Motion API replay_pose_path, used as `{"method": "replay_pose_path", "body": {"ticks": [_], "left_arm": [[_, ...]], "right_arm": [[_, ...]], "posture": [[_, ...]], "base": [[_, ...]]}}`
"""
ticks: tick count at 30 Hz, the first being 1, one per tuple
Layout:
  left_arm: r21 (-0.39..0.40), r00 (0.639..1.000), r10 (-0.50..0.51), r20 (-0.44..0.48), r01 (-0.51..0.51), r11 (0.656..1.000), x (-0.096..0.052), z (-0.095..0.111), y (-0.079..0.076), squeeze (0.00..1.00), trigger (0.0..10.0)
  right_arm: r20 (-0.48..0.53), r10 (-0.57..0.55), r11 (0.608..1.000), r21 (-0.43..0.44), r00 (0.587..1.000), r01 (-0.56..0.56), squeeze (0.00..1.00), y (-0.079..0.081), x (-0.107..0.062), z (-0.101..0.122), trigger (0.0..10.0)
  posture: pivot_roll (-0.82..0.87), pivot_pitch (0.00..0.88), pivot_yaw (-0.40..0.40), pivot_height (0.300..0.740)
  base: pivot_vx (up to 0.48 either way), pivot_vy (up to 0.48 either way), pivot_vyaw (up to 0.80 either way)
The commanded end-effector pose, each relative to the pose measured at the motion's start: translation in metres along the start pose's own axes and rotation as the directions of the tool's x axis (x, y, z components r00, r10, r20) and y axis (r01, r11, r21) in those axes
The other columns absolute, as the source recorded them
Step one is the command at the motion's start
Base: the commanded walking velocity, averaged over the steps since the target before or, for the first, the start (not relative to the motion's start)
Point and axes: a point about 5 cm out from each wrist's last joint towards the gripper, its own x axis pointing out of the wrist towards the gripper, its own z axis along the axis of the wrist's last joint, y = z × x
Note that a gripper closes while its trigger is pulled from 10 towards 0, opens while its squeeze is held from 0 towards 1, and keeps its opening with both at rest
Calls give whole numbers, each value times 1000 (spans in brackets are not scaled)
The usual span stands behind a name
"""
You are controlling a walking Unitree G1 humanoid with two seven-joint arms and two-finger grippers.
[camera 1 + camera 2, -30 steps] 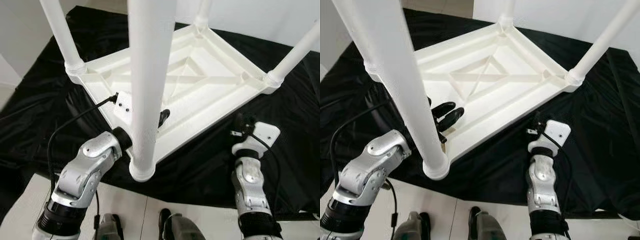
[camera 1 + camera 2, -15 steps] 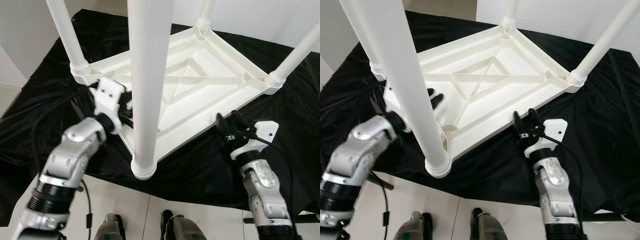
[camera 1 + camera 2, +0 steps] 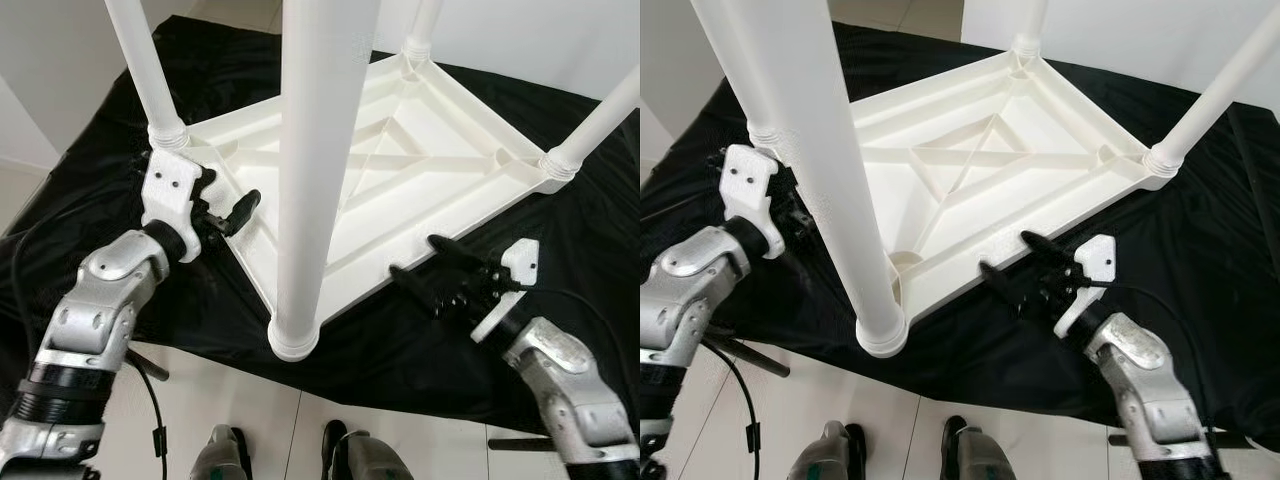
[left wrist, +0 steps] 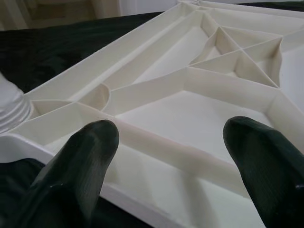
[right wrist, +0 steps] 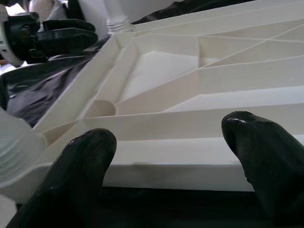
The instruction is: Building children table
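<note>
- Left gripper (image 3: pixel 238 207): fingers spread wide, holding nothing, at the left edge of the table top (image 3: pixel 400 160), just beside it.
- Right gripper (image 3: pixel 1025 268): wide open, empty, near the front-right edge.
- Table lies upside down on black cloth (image 3: pixel 90 170); four legs (image 3: pixel 315 150) stand up from the corners.
- Judgement: moulded white plastic, light, stiff, smooth and probably slippery.
- Best hold: pinch the raised rim on both sides, well away from the legs.

both silver arms bent inward, left claw (image 3: pixel 232 212) and right claw (image 3: pixel 427 275) with their 2 fingers spread apart
</note>
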Motion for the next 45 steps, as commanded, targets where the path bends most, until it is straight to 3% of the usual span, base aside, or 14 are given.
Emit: {"method": "replay_pose_path", "body": {"ticks": [1, 2, 3, 10, 14, 18, 21, 23, 25, 26, 27, 34, 39, 45], "left_arm": [[-1, 988, -154, 6, 154, 988, -4, 2, -10, 0, 10000], [9, 985, -171, 3, 171, 985, -6, 2, -13, 0, 10000], [5, 983, -182, -10, 182, 983, -8, 0, -17, 0, 10000], [-39, 977, -209, -48, 207, 978, -14, -9, -22, 0, 10000], [-60, 950, -299, -92, 295, 954, -24, -14, -33, 0, 10000], [-59, 942, -318, -110, 313, 948, -27, -15, -35, 0, 10000], [-56, 933, -331, -138, 326, 944, -30, -16, -33, 0, 10000], [-56, 933, -331, -138, 326, 944, -30, -16, -33, 0, 10000], [-53, 930, -337, -146, 333, 942, -31, -15, -32, 0, 10000], [-53, 930, -337, -146, 333, 942, -31, -15, -32, 0, 10000], [-51, 926, -343, -156, 339, 939, -32, -13, -31, 0, 10000], [-48, 916, -363, -169, 360, 932, -32, -11, -31, 0, 10000], [-42, 915, -365, -172, 363, 931, -32, -10, -31, 0, 10000], [-40, 917, -358, -174, 357, 933, -32, -8, -30, 0, 10000]], "right_arm": [[-12, 58, 998, 19, 998, -58, 1000, 5, -1, 1, 10000], [-14, 90, 996, -1, 996, -90, 141, 6, -2, 4, 10000], [-12, 136, 991, 0, 991, -136, 0, 8, -1, 7, 10000], [-11, 306, 952, 33, 952, -305, 0, 18, 5, 16, 10000], [-7, 451, 891, 60, 892, -450, 0, 27, 16, 16, 10000], [-4, 532, 845, 62, 847, -531, 0, 33, 22, 16, 10000], [-3, 621, 782, 80, 784, -619, 0, 39, 25, 16, 10000], [-3, 621, 782, 80, 784, -619, 0, 39, 25, 16, 10000], [-29, 672, 739, 75, 740, -669, 0, 42, 26, 14, 10000], [-29, 672, 739, 75, 740, -669, 0, 42, 26, 14, 10000], [-43, 714, 700, 84, 699, -709, 0, 44, 29, 10, 10000], [-39, 782, 623, 86, 622, -778, 0, 50, 43, 7, 10000], [-47, 799, 601, 49, 599, -798, 0, 54, 52, 6, 10000], [-23, 795, 606, 34, 606, -795, 0, 57, 66, 6, 10000]], "posture": [[133, 220, -42, 740], [134, 221, -40, 740], [135, 222, -41, 740], [145, 220, -44, 740], [168, 215, -45, 740], [181, 215, -46, 740], [195, 214, -42, 740], [195, 214, -42, 740], [205, 214, -35, 740], [205, 214, -35, 740], [211, 214, -32, 740], [220, 210, -24, 740], [233, 209, -26, 740], [239, 209, -28, 740]], "base": [[0, 0, 0], [0, 0, 0], [0, 0, 0], [0, 0, 0], [0, 0, 0], [0, 0, 0], [0, 0, 0], [0, 0, 0], [0, 0, 0], [0, 0, 0], [0, 0, 0], [0, 0, 0], [0, 0, 0], [0, 0, 0]]}}
